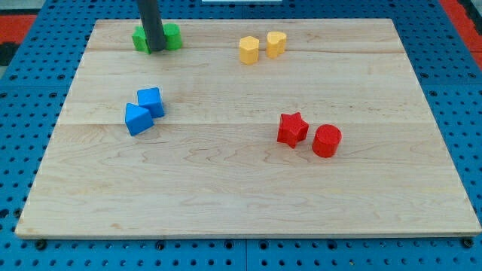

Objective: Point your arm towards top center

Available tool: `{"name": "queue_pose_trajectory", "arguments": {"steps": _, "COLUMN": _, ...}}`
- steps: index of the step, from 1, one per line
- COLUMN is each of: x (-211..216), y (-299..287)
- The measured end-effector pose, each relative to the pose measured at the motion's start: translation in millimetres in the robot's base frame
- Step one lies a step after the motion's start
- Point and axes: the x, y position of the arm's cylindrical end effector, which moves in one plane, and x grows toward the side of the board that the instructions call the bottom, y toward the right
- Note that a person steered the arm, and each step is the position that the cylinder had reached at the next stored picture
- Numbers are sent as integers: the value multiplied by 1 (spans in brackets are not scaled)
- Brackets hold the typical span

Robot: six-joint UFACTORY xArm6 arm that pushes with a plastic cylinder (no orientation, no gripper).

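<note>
My tip sits at the view's top left, between two green blocks, one to its left and one to its right, touching or nearly touching both. The dark rod rises out of the top of the view. Two yellow blocks stand near the top centre: a hexagonal one and a heart-like one, to the right of my tip. Two blue blocks lie below my tip at the left. A red star and a red cylinder lie right of centre.
The blocks rest on a light wooden board. A blue pegboard surface surrounds the board on all sides.
</note>
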Motion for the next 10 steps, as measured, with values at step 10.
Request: {"name": "queue_pose_trajectory", "arguments": {"steps": 10, "x": -36, "y": 95}}
